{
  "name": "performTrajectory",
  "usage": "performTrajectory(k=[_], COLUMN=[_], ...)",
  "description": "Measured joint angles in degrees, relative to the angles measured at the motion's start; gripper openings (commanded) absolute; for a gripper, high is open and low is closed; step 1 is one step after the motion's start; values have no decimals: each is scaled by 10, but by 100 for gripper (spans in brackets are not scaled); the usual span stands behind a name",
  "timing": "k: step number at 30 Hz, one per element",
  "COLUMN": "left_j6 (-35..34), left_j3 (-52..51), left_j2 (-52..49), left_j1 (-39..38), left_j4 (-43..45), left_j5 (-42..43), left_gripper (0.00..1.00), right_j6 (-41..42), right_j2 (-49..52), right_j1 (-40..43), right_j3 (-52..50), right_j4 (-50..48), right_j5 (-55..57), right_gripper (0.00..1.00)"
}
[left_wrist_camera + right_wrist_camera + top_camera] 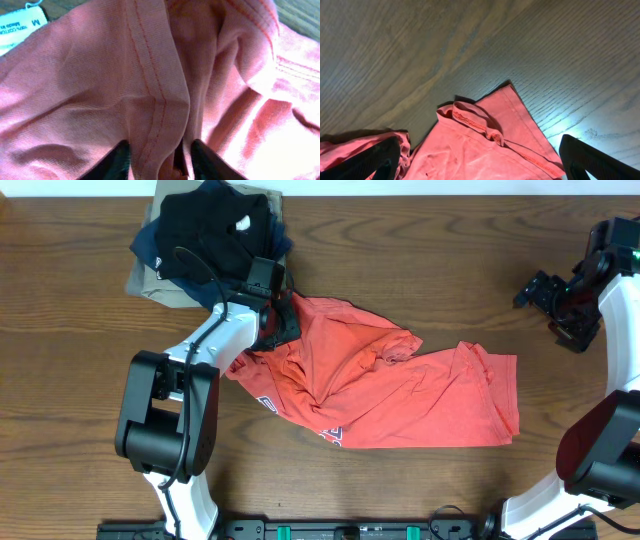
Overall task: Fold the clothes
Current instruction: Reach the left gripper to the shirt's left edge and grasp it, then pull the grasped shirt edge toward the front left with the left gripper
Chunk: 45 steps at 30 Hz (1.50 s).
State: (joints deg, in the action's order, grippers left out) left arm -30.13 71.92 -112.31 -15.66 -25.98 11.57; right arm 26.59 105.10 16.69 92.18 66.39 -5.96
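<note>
A red T-shirt lies crumpled across the middle of the table, its hem at the right. My left gripper is at the shirt's upper left end, closing on a bunched seam fold of the shirt between its dark fingers. A white size label shows at the top left of the left wrist view. My right gripper is open and empty, raised at the far right, well away from the shirt. Its wrist view looks down on the shirt's hem corner.
A pile of dark and khaki clothes lies at the table's back left, just behind my left gripper. Bare wooden table spreads around the shirt.
</note>
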Motion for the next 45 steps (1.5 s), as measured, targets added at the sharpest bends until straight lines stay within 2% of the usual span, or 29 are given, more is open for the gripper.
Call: performTrajectory(k=[2, 7, 9, 11, 12, 23, 26, 31, 37, 45], left_j6=[-2, -1, -1, -4, -4, -1, -1, -1, -1, -15], left_j3=[0, 0, 0, 0, 0, 0, 0, 0, 0, 0], left_j2=[0, 1, 4, 10, 14, 34, 63, 167, 285, 349], left_j1=[0, 0, 0, 0, 0, 0, 0, 0, 0, 0], left_j4=[-5, -11, -15, -19, -21, -54, -84, -153, -252, -383], left_j5=[0, 0, 0, 0, 0, 0, -1, -19, -80, -160], left_gripper=[24, 23, 19, 8, 6, 6, 6, 6, 6, 6], right_j6=[0, 0, 0, 0, 0, 0, 0, 0, 0, 0], right_j2=[0, 0, 0, 0, 0, 0, 0, 0, 0, 0], right_j1=[0, 0, 0, 0, 0, 0, 0, 0, 0, 0], right_j3=[0, 0, 0, 0, 0, 0, 0, 0, 0, 0], right_j4=[0, 0, 0, 0, 0, 0, 0, 0, 0, 0], right_j5=[0, 0, 0, 0, 0, 0, 0, 0, 0, 0], right_gripper=[99, 99, 99, 99, 99, 99, 99, 99, 99, 99])
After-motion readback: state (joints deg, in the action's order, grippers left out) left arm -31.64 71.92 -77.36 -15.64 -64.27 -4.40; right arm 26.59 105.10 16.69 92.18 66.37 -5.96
